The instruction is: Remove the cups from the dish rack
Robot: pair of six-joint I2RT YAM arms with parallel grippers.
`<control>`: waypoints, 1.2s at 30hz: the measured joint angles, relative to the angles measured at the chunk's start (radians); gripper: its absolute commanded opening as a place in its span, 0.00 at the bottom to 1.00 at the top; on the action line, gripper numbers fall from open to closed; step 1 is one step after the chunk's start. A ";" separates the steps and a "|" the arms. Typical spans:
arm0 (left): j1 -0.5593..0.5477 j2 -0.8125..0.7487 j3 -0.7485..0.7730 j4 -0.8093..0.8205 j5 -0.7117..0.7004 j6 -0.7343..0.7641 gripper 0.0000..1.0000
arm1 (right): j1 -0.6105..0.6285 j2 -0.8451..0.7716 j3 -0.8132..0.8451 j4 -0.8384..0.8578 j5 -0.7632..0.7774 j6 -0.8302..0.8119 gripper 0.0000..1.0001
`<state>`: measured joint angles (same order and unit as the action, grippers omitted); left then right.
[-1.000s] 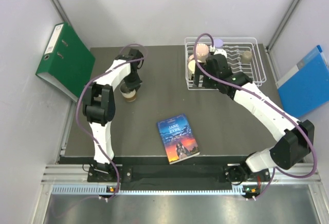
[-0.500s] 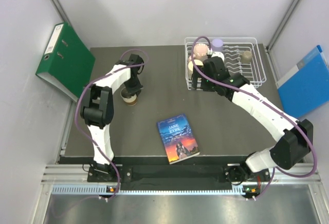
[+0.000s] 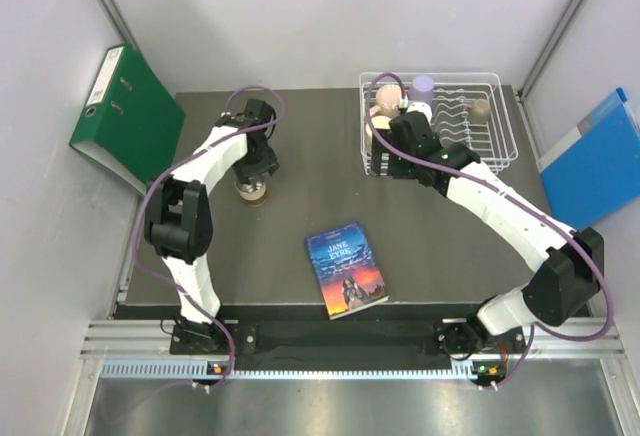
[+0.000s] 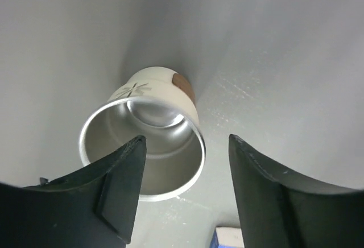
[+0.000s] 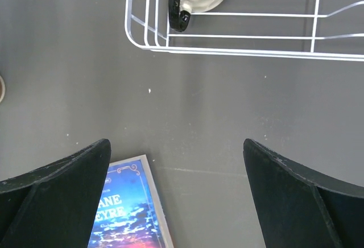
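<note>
One cup (image 4: pixel 142 137) upright, left gripper (image 4: pixel 186 140) seemingly parted

The left arm was folded at the elbow, and the left tool (image 3: pixel 256 169) pointed straight down with its fingers (image 4: pixel 122 185) parted. The right arm lay stretched far forward and inward. The right tool (image 5: pixel 177 145) faced down, jaws spread wide.

Parted fingers (image 4: pixel 122 191) flank the right rim of a cream, seemingly steel-lined cup (image 4: pixel 145 134).
</note>
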<state>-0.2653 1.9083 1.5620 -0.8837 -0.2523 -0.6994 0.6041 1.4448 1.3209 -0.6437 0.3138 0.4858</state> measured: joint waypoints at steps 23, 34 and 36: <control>-0.186 -0.388 -0.186 0.060 -0.114 -0.019 0.98 | -0.051 0.405 0.306 0.063 0.200 -0.142 0.66; -0.203 -0.467 -0.233 0.071 -0.105 -0.035 0.98 | -0.103 0.502 0.321 0.110 0.113 -0.092 0.65; -0.203 -0.481 -0.243 0.079 -0.105 -0.035 0.98 | -0.103 0.513 0.332 0.130 0.098 -0.083 0.65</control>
<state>-0.4683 1.4273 1.3193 -0.8047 -0.3573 -0.7349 0.5011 1.9579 1.6524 -0.5137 0.4118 0.4030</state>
